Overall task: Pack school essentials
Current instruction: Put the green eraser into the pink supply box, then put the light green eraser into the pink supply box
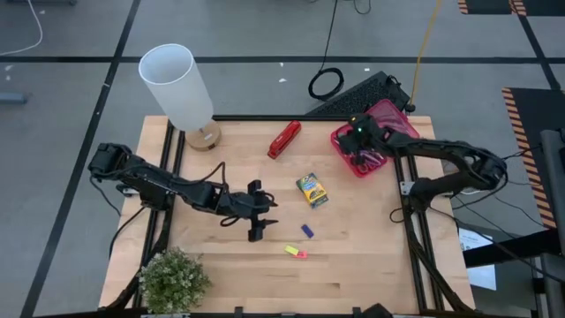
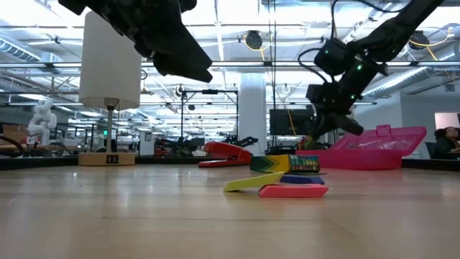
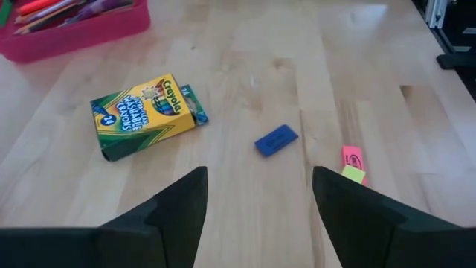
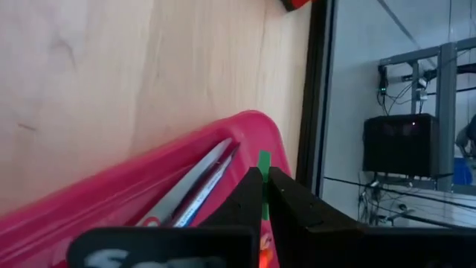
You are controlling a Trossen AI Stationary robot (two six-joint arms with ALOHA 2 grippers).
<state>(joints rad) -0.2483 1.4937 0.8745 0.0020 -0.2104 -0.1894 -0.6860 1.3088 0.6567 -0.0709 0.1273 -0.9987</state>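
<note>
Crayon box (image 1: 312, 190) mid-desk: bring your part-open left gripper (image 1: 257, 212) square over it, while right gripper (image 1: 362, 134), pinching something green, waits over pink box (image 1: 393, 115).

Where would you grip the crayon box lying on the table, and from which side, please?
Grip the crayon box across its two long edges, coming straight down from above. It lies flat on the table with bare wood all round, but the left gripper would need to open wider to straddle its narrower width.
</note>
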